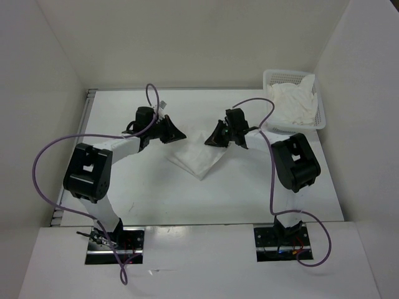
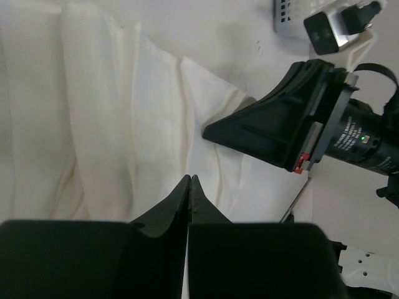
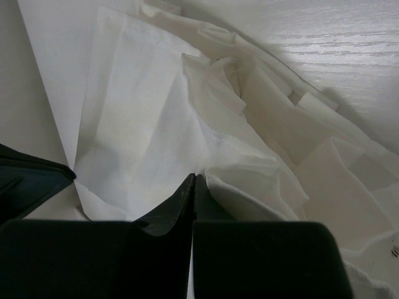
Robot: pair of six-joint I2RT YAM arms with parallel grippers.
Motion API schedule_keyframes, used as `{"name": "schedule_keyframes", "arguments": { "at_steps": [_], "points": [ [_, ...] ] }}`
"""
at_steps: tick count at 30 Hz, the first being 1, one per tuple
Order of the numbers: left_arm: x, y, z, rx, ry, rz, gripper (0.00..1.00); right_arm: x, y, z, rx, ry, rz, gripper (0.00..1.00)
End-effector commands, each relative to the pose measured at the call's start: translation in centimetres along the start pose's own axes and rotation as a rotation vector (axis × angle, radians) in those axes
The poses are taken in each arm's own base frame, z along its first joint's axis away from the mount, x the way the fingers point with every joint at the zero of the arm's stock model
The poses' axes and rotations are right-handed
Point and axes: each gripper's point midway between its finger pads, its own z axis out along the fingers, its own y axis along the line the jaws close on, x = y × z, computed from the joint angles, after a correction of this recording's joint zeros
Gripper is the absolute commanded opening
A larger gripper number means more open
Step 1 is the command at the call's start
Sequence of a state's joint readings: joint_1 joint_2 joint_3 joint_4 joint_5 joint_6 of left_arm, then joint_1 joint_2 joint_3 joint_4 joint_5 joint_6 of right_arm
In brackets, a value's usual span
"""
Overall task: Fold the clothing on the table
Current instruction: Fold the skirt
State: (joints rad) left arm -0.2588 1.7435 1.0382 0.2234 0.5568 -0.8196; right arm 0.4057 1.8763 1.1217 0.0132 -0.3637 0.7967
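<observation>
1. Top external view: clothing (image 1: 199, 161) mid-counter (image 1: 156, 199), gathered into a rumpled diamond between both arms.
2. Left jaws and right jaws each pressed together, apparently pinching the clothing's edges.
3. Judged partway: loose pleats, no flat, tidy fold yet.

White mesh plastic basket (image 1: 322, 119) sits at back-right corner nr the wall, w/ bunched white cloth (image 1: 292, 103) heaped inside.
</observation>
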Motion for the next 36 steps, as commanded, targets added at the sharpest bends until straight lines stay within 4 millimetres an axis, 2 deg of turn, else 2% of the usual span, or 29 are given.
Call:
{"name": "schedule_keyframes", "arguments": {
  "at_steps": [1, 3, 7, 15, 20, 24, 26, 29, 30, 32, 33, 35, 36],
  "points": [
    [0.2, 0.1, 0.8, 0.026, -0.014, 0.018, 0.0, -0.1, -0.5, 1.0, -0.016, -0.01, 0.027, 0.0],
    [1.5, 1.5, 1.3, -0.018, 0.016, -0.009, 0.0, -0.2, -2.1, 1.5, 0.012, 0.005, 0.068, 0.02],
    [3.1, 3.7, 1.6, -0.082, 0.053, -0.034, 0.0, 1.1, -3.7, 2.3, 0.033, 0.061, 0.119, 0.02],
    [4.8, 7.5, 1.9, -0.21, 0.073, -0.086, 0.0, 2.1, -3.6, 2.3, -0.014, 0.12, 0.162, 0.02],
    [6.9, 10.3, 2.9, -0.261, 0.129, -0.129, 0.0, 2.2, -3.4, 2.1, -0.033, 0.136, 0.169, 0.03],
    [7.2, 10.7, 3.0, -0.269, 0.135, -0.145, 0.0, 2.4, -3.5, 2.0, -0.035, 0.149, 0.155, 0.03],
    [7.2, 10.7, 3.0, -0.269, 0.135, -0.145, 0.0, 1.7, -2.8, 1.3, -0.055, 0.135, 0.15, 0.03],
    [6.0, 8.4, 2.4, -0.217, 0.111, -0.127, 0.0, 0.0, -0.3, -0.6, -0.09, 0.086, 0.096, 0.03],
    [5.4, 7.3, 2.2, -0.191, 0.106, -0.117, 0.0, -1.1, 1.5, -2.2, -0.118, 0.048, 0.064, 0.04],
    [3.5, 4.6, 1.3, -0.144, 0.07, -0.074, 0.0, -2.7, 3.7, -4.1, -0.138, -0.008, 0.011, 0.05],
    [2.0, 2.4, 0.4, -0.114, 0.038, -0.037, 0.0, -3.4, 5.3, -6.1, -0.156, -0.042, -0.015, 0.07],
    [0.4, -0.1, -0.7, -0.078, 0.0, 0.004, 0.01, -5.2, 6.5, -8.6, -0.171, -0.104, -0.032, 0.07],
    [-0.6, -2.2, -2.1, -0.048, -0.033, 0.04, 0.05, -6.0, 7.9, -10.9, -0.198, -0.143, -0.048, 0.07]
  ]
}}
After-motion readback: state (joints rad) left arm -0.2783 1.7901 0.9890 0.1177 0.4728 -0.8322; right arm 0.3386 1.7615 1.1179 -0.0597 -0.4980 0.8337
